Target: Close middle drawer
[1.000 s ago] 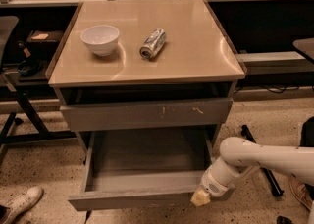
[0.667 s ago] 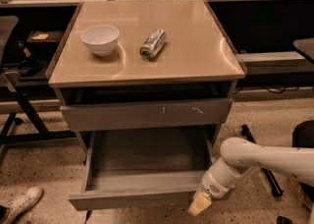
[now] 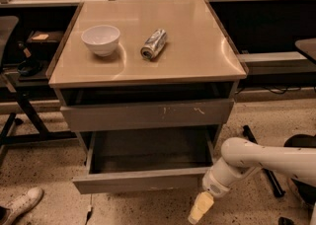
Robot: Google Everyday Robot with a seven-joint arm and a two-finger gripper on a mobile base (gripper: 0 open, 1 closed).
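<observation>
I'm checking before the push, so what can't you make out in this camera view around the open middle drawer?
Camera view:
- Gripper, low by a front corner of the middle drawer: whether it touches is unclear.
- Below the middle drawer: hidden by its front and the bottom edge.
- Inside of the scratched top drawer: lost in shadow under the tabletop.
- Arm: cut off by the right edge.

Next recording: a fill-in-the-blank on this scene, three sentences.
The middle drawer is ___, not shut.
The can beside the bowl lies on its ___.
The hand is low, at the drawer front's ___ end as pictured.
Missing: open; side; right.
</observation>
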